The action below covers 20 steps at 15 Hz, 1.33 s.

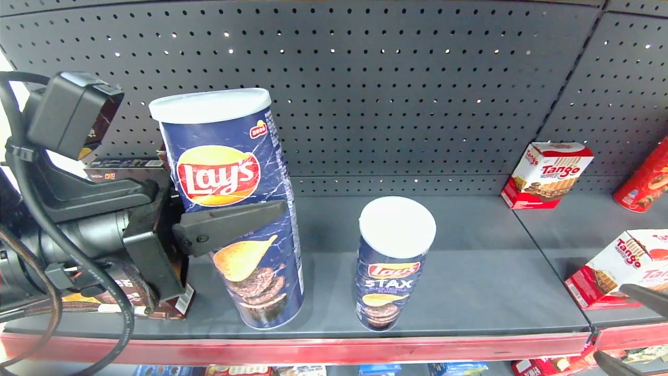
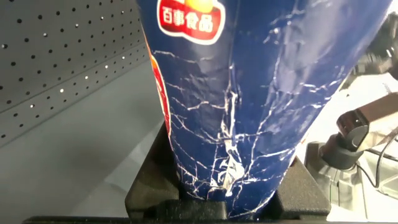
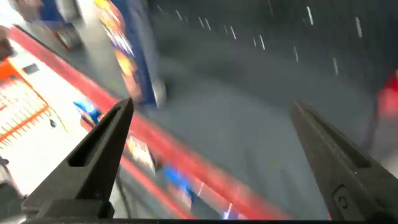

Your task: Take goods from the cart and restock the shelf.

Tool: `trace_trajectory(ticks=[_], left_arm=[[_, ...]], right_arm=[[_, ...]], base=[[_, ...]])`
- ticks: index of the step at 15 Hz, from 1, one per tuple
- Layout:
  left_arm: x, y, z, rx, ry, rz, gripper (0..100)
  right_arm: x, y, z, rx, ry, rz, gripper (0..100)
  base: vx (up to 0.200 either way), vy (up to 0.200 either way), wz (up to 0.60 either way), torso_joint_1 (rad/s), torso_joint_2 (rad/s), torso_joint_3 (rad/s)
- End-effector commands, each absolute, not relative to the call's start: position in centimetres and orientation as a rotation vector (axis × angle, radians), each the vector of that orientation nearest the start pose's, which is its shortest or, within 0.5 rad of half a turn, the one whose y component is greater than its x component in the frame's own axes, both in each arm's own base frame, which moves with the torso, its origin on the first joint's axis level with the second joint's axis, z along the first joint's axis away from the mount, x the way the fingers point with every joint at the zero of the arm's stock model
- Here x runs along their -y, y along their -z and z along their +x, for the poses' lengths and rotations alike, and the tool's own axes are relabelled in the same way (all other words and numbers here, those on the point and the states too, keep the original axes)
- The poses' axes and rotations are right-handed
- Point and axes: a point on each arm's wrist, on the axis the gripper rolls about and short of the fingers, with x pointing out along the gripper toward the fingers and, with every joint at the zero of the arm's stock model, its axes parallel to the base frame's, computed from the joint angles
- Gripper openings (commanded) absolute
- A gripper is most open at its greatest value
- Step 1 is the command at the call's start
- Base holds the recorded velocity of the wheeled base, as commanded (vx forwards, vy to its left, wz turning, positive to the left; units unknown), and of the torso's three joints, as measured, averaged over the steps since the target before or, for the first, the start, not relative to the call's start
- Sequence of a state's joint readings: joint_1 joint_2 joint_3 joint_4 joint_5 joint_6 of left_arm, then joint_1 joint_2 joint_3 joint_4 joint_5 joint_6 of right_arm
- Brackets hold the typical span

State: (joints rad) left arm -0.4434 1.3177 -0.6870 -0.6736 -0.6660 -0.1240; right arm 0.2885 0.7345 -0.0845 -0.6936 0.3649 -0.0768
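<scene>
A tall blue chips can (image 1: 235,209) with a white lid stands upright at the left front of the grey shelf (image 1: 485,271). My left gripper (image 1: 245,219) is shut on its middle from the left, one black finger (image 1: 229,224) across its front. The left wrist view shows the can (image 2: 249,93) close up between the left gripper's (image 2: 230,199) fingers. I cannot tell whether its base rests on the shelf. A second blue chips can (image 1: 394,261) stands to its right, free. My right gripper (image 1: 626,326) is low at the shelf's right front, open and holding nothing (image 3: 211,155).
Wafer boxes (image 1: 550,175) (image 1: 621,269) and a red can (image 1: 647,177) sit on the shelf's right. Dark snack boxes (image 1: 125,167) lie behind my left gripper. A pegboard wall (image 1: 396,78) closes the back. A red strip (image 1: 339,347) edges the front. Bare shelf lies right of the second can.
</scene>
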Motion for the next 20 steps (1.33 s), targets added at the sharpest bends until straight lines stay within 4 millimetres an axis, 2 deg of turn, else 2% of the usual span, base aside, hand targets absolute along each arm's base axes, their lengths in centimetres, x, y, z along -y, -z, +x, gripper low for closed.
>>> trace_trajectory(ticks=[1,4,5,6,7,8,11,15,17,20], left_arm=[[10.2,-25.2,18.2,-0.026,1.113,-0.106,0],[10.3,-25.5,18.2,-0.014,1.109,-0.103,0],[10.3,-25.4,18.2,-0.014,1.104,-0.101,0],[10.3,-25.5,18.2,-0.01,1.094,-0.101,0],[10.3,-25.6,18.2,-0.008,1.091,-0.101,0],[10.7,-25.8,18.1,-0.001,1.087,-0.1,0],[11.8,-25.7,17.4,-0.001,1.108,-0.099,0],[11.9,-26.5,17.5,0.027,1.115,-0.099,0],[12.0,-27.2,18.0,0.051,1.108,-0.098,0],[12.6,-27.3,19.1,0.056,1.105,-0.069,0]], right_arm=[[-1.0,-12.5,1.7,0.03,-0.481,-0.022,100],[-0.5,-9.6,-0.8,-0.016,-0.256,-0.018,100],[-0.5,-8.9,-1.2,-0.018,-0.178,-0.017,100],[-0.3,-8.2,-1.6,-0.044,-0.017,-0.019,100],[-0.2,-8.1,-1.5,-0.054,0.032,-0.021,100],[0.1,-7.7,-1.6,-0.094,0.16,0.017,100],[0.0,-7.7,-1.6,-0.095,0.148,0.008,100],[0.0,-7.7,-1.6,-0.095,0.149,0.006,100],[0.0,-7.7,-1.6,-0.095,0.147,0.006,100],[0.0,-7.7,-1.6,-0.095,0.148,0.008,100]], base=[[0.0,0.0,0.0,0.0,0.0,0.0],[0.0,0.0,0.0,0.0,0.0,0.0],[0.0,0.0,0.0,0.0,0.0,0.0],[0.0,0.0,0.0,0.0,0.0,0.0],[0.0,0.0,0.0,0.0,0.0,0.0],[0.0,0.0,0.0,0.0,0.0,0.0],[0.0,0.0,0.0,0.0,0.0,0.0],[0.0,0.0,0.0,0.0,0.0,0.0],[0.0,0.0,0.0,0.0,0.0,0.0],[0.0,0.0,0.0,0.0,0.0,0.0]])
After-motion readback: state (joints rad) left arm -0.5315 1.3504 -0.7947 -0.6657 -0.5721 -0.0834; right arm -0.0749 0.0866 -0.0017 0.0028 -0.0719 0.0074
